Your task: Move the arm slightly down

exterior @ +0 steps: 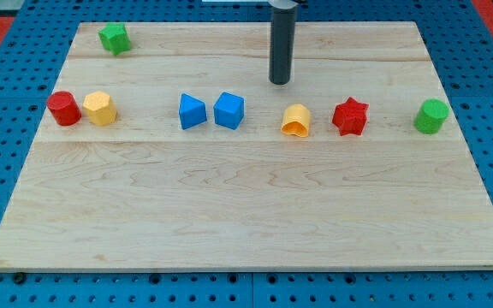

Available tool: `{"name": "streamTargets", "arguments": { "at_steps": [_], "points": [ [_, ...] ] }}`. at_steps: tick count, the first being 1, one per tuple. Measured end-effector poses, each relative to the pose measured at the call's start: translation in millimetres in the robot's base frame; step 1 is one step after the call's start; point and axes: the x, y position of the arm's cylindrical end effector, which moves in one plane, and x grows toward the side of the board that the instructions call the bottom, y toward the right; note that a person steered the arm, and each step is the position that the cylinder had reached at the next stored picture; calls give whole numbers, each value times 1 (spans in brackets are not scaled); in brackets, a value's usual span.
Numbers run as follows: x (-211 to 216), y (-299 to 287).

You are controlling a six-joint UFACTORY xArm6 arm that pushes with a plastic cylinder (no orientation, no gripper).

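My tip (281, 82) rests on the wooden board (229, 222) near the view's top, right of centre. It is a bare rod end with nothing to clench or release, and it touches no block. The nearest block is the yellow arch-like block (296, 121), just below it and a little toward the view's right.

Eight blocks lie on the board. Seven form a rough row across the middle: from the view's left, a red cylinder (63, 109) touching a yellow hexagonal block (100, 108), then a blue triangular block (192, 112) just beside a blue cube (228, 110), the yellow arch-like block, a red star (350, 116), and a green cylinder (431, 116) near the right edge. One green block (115, 38), shape unclear, sits alone in the top left corner. By colour: two red, two yellow, two blue, two green.
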Motion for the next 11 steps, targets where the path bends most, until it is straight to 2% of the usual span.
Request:
{"name": "streamTargets", "arguments": {
  "at_steps": [1, 2, 3, 4, 5, 6, 10, 11],
  "points": [
    [-25, -63],
    [-34, -155],
    [7, -224],
    [19, -216],
    [65, -211],
    [129, -211],
    [147, -211],
    [176, -212]
  ]
}}
